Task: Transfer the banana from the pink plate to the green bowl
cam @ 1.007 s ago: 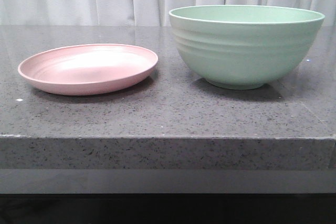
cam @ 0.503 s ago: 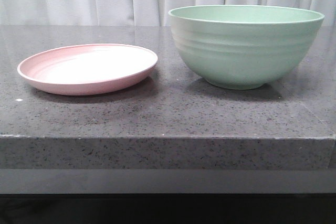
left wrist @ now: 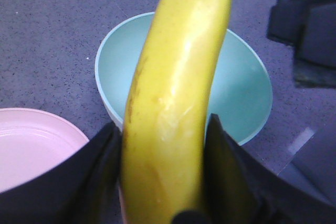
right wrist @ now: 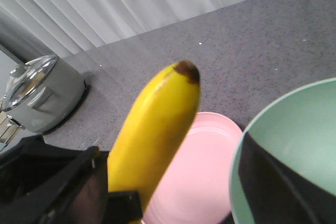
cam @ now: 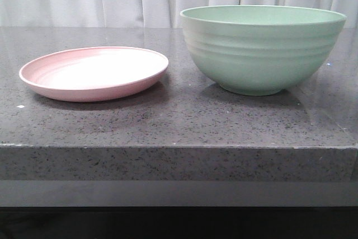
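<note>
Plainly the carry step is in hand: the left end effector [left wrist: 163, 127] is clamped on the banana [left wrist: 173, 103], held in the air but not yet over the green bowl [left wrist: 241, 93], clear of the empty pink plate [cam: 95, 90] beside it on the tabletop [cam: 179, 121]. Whether the right end effector is open, I cannot tell. Next should come the right end effector taking the banana over from the left.

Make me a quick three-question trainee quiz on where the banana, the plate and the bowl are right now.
1. True or false: the pink plate is empty.
2. Which one holds the banana: A, the left gripper, or B, the right gripper?
3. Short answer: is the banana in the green bowl yet?
Key: 1 true; 2 A; 3 no, it is held above the table.
</note>
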You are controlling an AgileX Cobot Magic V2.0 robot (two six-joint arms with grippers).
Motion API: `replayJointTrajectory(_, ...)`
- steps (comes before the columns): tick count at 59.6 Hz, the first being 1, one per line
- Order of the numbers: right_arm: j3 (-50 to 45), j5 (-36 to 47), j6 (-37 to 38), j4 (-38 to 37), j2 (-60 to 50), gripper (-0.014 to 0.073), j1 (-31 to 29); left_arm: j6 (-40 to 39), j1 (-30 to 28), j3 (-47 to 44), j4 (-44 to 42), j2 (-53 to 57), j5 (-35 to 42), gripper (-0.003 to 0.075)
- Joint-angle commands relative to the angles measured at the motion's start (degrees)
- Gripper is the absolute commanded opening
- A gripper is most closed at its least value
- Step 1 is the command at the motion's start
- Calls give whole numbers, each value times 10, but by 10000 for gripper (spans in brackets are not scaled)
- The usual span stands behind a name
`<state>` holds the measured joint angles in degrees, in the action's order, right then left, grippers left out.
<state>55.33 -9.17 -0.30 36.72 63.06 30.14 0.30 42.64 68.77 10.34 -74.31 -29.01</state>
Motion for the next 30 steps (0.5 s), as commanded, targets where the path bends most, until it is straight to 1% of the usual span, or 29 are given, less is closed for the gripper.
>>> replayJointTrajectory(1, 48, 42, -7, 19, 23, 541, 3, 0, 5, 20, 9, 12, 45, 242)
replayJointTrajectory(15, 93, 30, -7, 26, 76, 541, 3, 0, 5, 20, 9, 11, 45, 242)
replayJointTrajectory(30, 128, -8, -7, 34, 114, 539, 3, 0, 5, 20, 9, 11, 45, 242)
